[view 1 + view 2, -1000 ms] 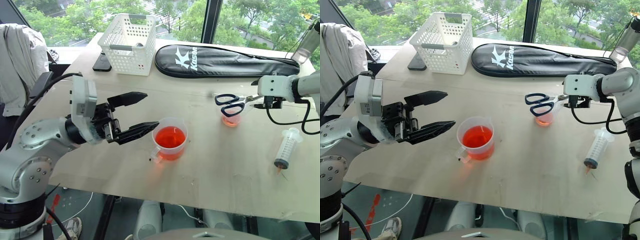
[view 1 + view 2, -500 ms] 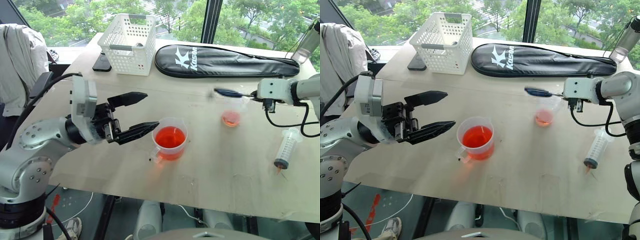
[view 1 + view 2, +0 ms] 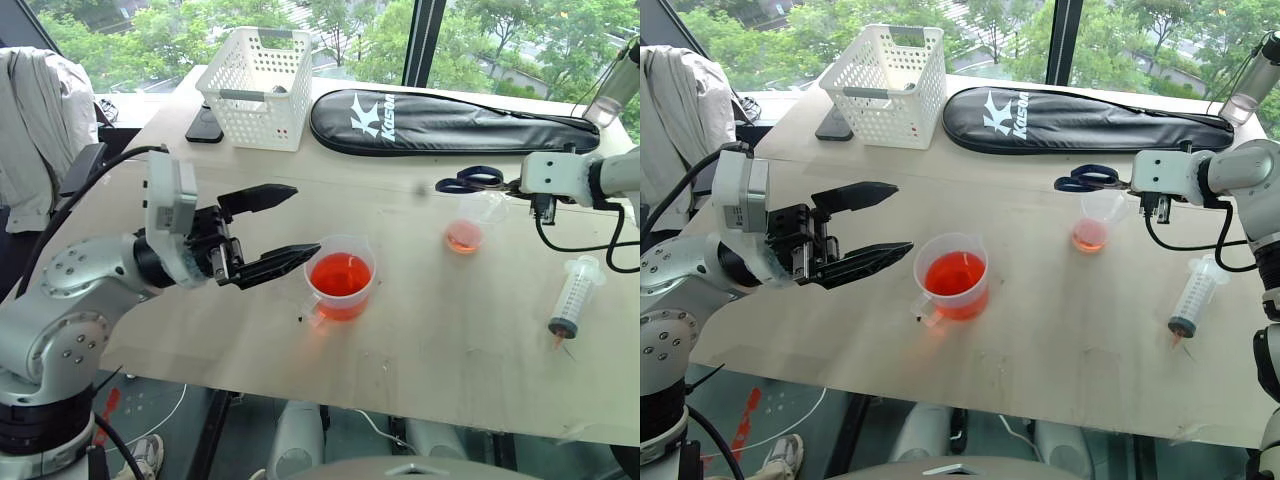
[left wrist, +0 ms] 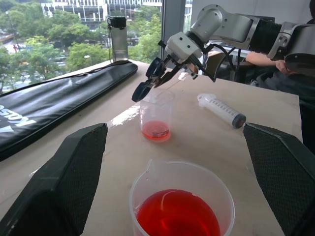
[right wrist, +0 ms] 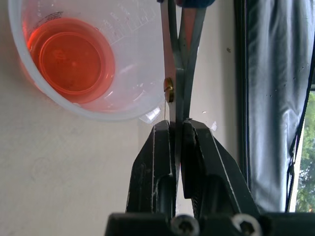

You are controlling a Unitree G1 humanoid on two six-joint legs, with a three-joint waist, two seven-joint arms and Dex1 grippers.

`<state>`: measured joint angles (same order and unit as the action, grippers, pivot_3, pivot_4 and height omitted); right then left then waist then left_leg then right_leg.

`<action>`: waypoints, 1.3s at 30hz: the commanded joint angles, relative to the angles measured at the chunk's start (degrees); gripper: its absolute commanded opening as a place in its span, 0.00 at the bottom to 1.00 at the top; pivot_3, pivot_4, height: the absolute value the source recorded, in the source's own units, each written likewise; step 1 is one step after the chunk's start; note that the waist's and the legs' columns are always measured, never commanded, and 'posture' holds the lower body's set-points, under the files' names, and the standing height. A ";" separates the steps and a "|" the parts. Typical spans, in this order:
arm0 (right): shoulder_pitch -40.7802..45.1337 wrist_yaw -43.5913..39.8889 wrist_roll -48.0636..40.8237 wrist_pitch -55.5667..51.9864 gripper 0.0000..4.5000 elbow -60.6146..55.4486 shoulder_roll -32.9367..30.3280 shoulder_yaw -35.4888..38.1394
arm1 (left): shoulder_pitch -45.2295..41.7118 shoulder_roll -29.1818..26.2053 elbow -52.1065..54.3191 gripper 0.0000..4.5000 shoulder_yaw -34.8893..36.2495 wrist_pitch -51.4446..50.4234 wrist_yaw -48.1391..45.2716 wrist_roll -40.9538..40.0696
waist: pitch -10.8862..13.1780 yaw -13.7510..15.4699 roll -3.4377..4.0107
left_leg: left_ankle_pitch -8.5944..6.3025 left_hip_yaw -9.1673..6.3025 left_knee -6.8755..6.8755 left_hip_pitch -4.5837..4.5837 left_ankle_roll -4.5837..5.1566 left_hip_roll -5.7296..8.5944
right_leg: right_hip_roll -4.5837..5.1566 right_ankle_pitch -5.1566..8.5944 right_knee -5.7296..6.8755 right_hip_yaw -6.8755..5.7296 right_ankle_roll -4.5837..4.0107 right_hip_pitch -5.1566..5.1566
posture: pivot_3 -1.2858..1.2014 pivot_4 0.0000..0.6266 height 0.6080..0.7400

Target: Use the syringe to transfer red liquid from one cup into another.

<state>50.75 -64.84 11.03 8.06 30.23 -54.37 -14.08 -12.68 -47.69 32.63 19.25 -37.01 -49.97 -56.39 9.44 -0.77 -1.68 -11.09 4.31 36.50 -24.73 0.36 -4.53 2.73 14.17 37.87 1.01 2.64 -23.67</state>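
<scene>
The syringe (image 3: 574, 296) lies on the table at the right, tip toward the front edge. The wide handled cup (image 3: 340, 277) holds red liquid (image 3: 340, 272) at the table's middle. My left gripper (image 3: 306, 219) stands open just left of it, fingers level and empty. The small handleless cup (image 3: 465, 228) has a shallow layer of red liquid (image 5: 69, 56). My right gripper (image 5: 176, 125) is shut on the blades of blue-handled scissors (image 3: 470, 180). Their handles hang over the small cup's far rim.
A white basket (image 3: 258, 75) and a dark phone (image 3: 205, 125) sit at the back left. A long black bag (image 3: 450, 122) lies along the back edge. A bottle (image 3: 612, 90) stands at the back right. Bare tabletop lies between the cups and the syringe.
The scissors in my right gripper rolled edge-on, then flat again. Their handles now sit a little farther back over the small cup. My left arm has kept still.
</scene>
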 commanded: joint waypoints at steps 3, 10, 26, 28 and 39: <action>3.26 -1.01 -4.73 -7.35 0.01 -2.67 -1.22 6.52 | -0.91 0.53 0.49 1.00 -0.31 1.41 -0.03 0.07 | 0.00 0.01 0.00 | 0.00 0.00 0.00 0.00 0.00 0.00 | 0.00 -0.01 0.00 0.00 0.01 0.00 | 0.52 0.24 0.88; 3.62 2.26 -7.82 -18.04 0.01 -2.68 -3.69 12.94 | -1.44 1.10 0.52 1.00 -0.91 1.82 0.42 0.15 | 0.00 0.16 0.00 | 0.00 0.00 0.00 -0.01 0.00 0.00 | 0.00 -0.01 0.00 0.00 0.01 0.00 | 0.52 0.24 0.88; -7.26 19.49 -20.36 -61.87 0.01 -13.85 -4.53 35.94 | -4.30 2.84 -1.57 1.00 -3.88 2.30 -0.53 0.79 | -0.01 0.09 0.01 | 0.00 -0.02 0.00 -0.01 0.01 0.01 | -0.01 -0.07 0.01 0.02 0.12 0.00 | 0.52 0.24 0.88; -8.89 23.66 -19.62 -63.93 0.01 -14.98 -3.70 37.02 | -4.63 3.13 -1.76 1.00 -4.51 2.46 -0.79 1.05 | -0.01 0.12 0.01 | 0.00 -0.01 0.00 -0.03 0.01 0.01 | -0.01 -0.07 -0.01 0.03 0.13 0.01 | 0.52 0.24 0.88; -13.04 34.03 -14.42 -57.67 0.01 -11.42 0.03 27.92 | -6.96 5.12 -3.80 1.00 -6.81 2.76 -2.16 2.33 | -0.02 -0.10 0.03 | 0.00 -0.02 0.00 -0.03 0.02 0.05 | -0.04 -0.09 0.00 0.09 0.17 0.00 | 0.52 0.24 0.88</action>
<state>37.88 -32.17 -7.27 -56.44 17.27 -52.53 17.74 -18.50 -42.75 28.44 12.60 -35.45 -51.52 -54.00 9.42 -0.87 -1.65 -11.09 4.29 36.50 -24.75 0.38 -4.48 2.69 14.09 37.86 1.10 2.81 -23.67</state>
